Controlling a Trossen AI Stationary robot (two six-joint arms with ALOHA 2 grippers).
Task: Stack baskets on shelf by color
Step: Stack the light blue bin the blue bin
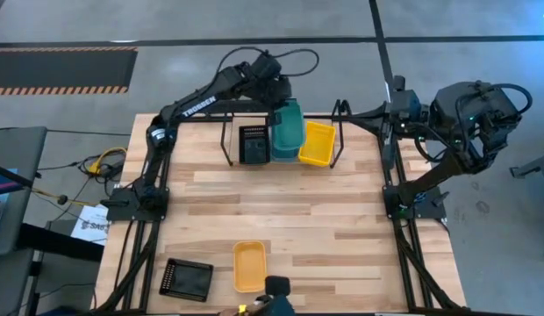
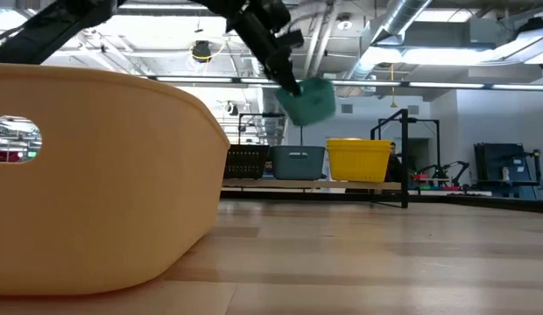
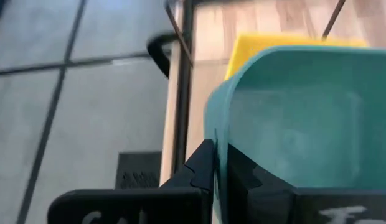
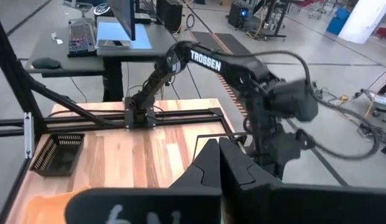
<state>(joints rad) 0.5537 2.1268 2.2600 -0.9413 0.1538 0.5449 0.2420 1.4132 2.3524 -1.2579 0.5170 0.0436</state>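
My left gripper (image 1: 279, 112) is over the far edge of the table, shut on the teal-green basket (image 1: 288, 130). It holds the basket in the air above the middle of the black rod shelf (image 1: 226, 140). On the shelf stand a black basket (image 1: 254, 145), a blue-grey basket (image 2: 298, 162) and a yellow basket (image 1: 317, 143). The teal basket hides most of the blue-grey one from above. A yellow-orange basket (image 1: 249, 265) and another black basket (image 1: 186, 279) lie flat near the near edge. My right gripper (image 4: 218, 146) is shut and empty, with its arm folded back at the table's far right. My left gripper (image 3: 219, 152) pinches the teal basket's end wall at its rim (image 3: 216, 134). One finger (image 3: 243, 177) is inside the basket and the other finger (image 3: 196, 171) is outside. The basket (image 2: 308, 101) is lifted clear, tilted, and hangs above the blue-grey basket on the shelf.
The shelf's upright rods (image 1: 340, 112) rise around the baskets on it. A black frame (image 1: 390, 175) edges the wooden table on both sides. The yellow-orange basket (image 2: 96, 175) fills the left of the low view. Bare wood (image 1: 281, 202) lies between the shelf and the near baskets.
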